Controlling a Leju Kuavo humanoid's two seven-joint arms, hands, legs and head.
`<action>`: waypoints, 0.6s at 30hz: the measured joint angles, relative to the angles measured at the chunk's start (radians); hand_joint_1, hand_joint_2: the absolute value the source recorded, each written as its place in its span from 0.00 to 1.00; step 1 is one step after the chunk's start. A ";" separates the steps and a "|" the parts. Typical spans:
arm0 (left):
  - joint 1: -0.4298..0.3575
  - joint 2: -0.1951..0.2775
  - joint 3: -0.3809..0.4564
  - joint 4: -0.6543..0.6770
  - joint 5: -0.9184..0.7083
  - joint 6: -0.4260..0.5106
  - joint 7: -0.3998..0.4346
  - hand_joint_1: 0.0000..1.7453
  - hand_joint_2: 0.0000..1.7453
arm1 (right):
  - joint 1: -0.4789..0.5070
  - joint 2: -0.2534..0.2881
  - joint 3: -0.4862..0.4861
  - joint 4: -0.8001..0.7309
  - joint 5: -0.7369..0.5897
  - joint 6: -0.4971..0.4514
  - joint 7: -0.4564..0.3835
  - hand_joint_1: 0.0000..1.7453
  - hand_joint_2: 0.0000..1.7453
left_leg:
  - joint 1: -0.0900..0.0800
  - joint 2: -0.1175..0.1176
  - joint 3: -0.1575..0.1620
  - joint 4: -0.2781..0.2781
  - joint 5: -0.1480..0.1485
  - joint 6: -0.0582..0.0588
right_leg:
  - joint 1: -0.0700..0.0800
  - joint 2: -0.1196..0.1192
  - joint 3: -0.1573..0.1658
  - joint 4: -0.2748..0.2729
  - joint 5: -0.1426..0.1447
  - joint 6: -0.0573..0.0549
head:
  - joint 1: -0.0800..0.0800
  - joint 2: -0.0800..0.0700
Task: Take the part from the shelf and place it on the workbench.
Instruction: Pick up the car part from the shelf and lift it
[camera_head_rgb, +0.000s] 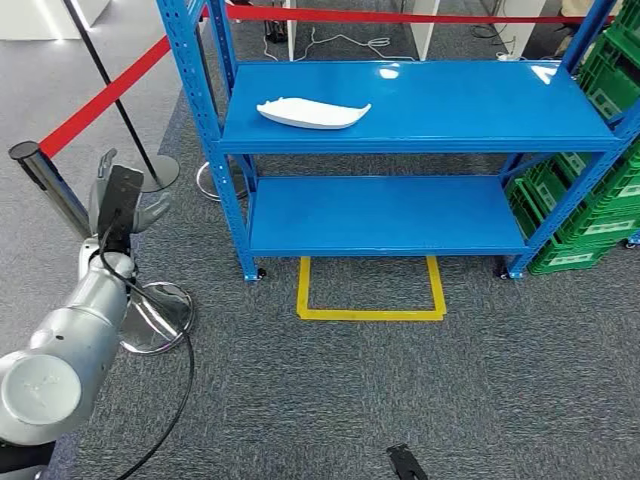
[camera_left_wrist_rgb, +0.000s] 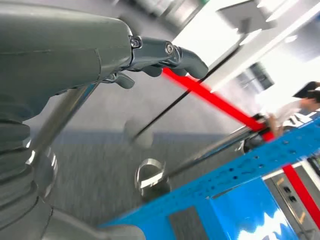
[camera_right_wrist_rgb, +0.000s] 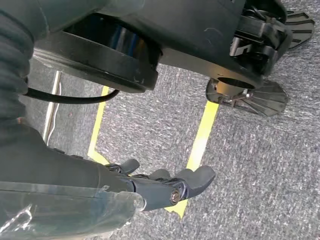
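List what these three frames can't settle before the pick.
- Flat white moulded part on the blue metal shelf: head view, too small to tell its underside or any grip edge.
- Workbench: outside the frame edges.
- Left hand: head view, a dark cover hides its palm.
- Right hand: right wrist view, its own grey cover hides most fingers.
- Green plastic crates: cut by the right edge.

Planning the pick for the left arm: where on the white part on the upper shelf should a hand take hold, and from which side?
Probably grip the white part at its thicker middle, coming over the shelf's open front edge. It lies flat and long, tapering toward its right tip, so the ends offer less to hold. The left hand is raised, holding nothing.
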 joint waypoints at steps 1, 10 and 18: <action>-0.002 -0.001 -0.014 -0.001 -0.002 0.003 0.002 0.00 1.00 | -0.001 0.000 0.000 0.000 0.001 0.000 0.000 0.00 1.00 | 0.000 0.000 0.000 0.000 0.000 0.000 | 0.000 0.000 0.000 0.000 0.000 0.000 | 0.000 0.000; -0.015 -0.019 -0.240 -0.006 -0.109 0.064 0.069 0.00 1.00 | -0.006 0.001 -0.001 0.000 0.022 0.005 0.006 0.00 1.00 | 0.000 0.000 0.000 0.000 0.000 0.000 | 0.000 -0.001 0.000 0.000 0.000 0.000 | 0.000 0.000; -0.020 -0.062 -0.521 -0.005 -0.313 0.043 0.250 0.00 1.00 | -0.013 0.001 -0.002 0.000 0.046 0.012 0.008 0.00 1.00 | 0.000 0.000 -0.002 0.000 0.001 0.001 | 0.000 0.000 -0.001 0.000 0.001 0.000 | 0.000 0.000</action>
